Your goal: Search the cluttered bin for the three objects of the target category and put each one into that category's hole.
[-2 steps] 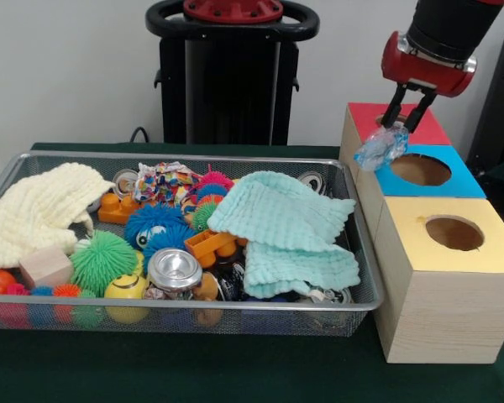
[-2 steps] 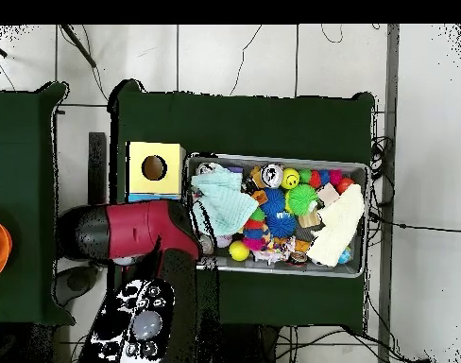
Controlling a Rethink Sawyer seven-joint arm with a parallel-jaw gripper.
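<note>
1. The gripper [image 1: 401,120] hangs at the upper right of the front view, its dark jaws pinched on a crumpled clear plastic piece [image 1: 380,147] with a bluish tint.
2. That plastic piece hangs over the boundary of the red box [image 1: 428,130] and the blue box [image 1: 454,178], just left of the blue box's round hole [image 1: 421,170].
3. A yellow box [image 1: 470,243] with its own round hole [image 1: 454,232] sits below the blue one at the right of the front view; the three boxes stand in a row just beside the bin's right end.
4. The wire bin [image 1: 365,252] fills the left and middle of the front view and is full of clutter.
5. A mint cloth [image 1: 286,227] lies folded across the bin's right half; a cream cloth [image 1: 34,214] drapes over its left end.
6. Between the cloths I see a blue fuzzy ball [image 1: 155,227], a green spiky ball [image 1: 105,260], a yellow ball [image 1: 126,290] and a silver can [image 1: 175,270] showing its top.
7. A wooden block [image 1: 46,267] sits at the lower left of the bin, under the cream cloth's edge.
8. In the overhead view the red arm [image 2: 140,232] crosses the left middle of the frame, covering the red and blue boxes; only the yellow box [image 2: 168,151] shows there, upper left of the bin [image 2: 362,168].
</note>
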